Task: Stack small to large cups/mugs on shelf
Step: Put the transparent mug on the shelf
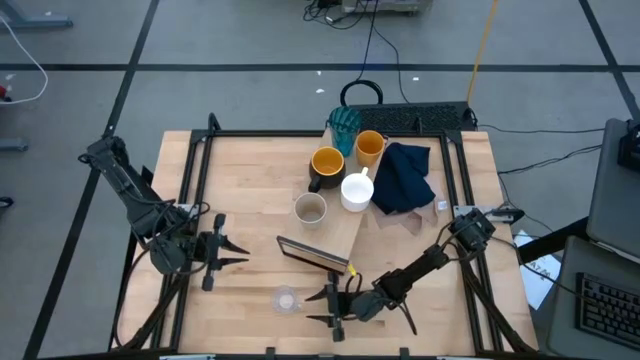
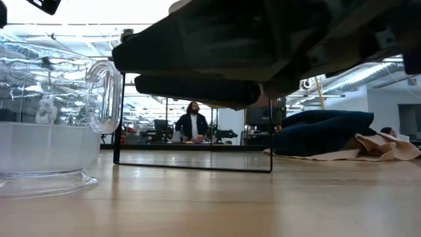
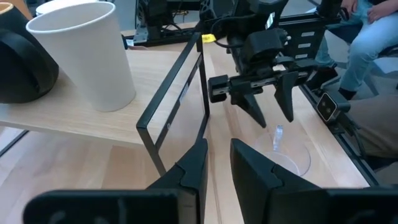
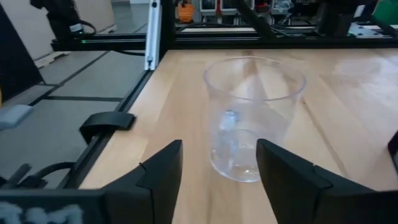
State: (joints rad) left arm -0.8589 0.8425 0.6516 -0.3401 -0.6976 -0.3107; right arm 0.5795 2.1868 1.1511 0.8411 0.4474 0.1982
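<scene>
Clear glass [image 4: 254,118] stands upright on the wooden surface [image 1: 250,180], just ahead of our right tool [image 4: 217,168], whose fingers are spread apart and touch nothing. Our left tool [image 1: 225,250] waits at the left side, fingers nearly together with nothing between them. We see the shelf [image 1: 335,235] mid-surface carrying the beige cup [image 1: 310,208], white mug [image 1: 357,191], dark mug [image 1: 326,165] and orange cup [image 1: 369,148], the teal tumbler [image 1: 345,125] behind them.

Two matte black jointed arms, each end effector [image 3: 272,102] with tapered, pointed black fingers
</scene>
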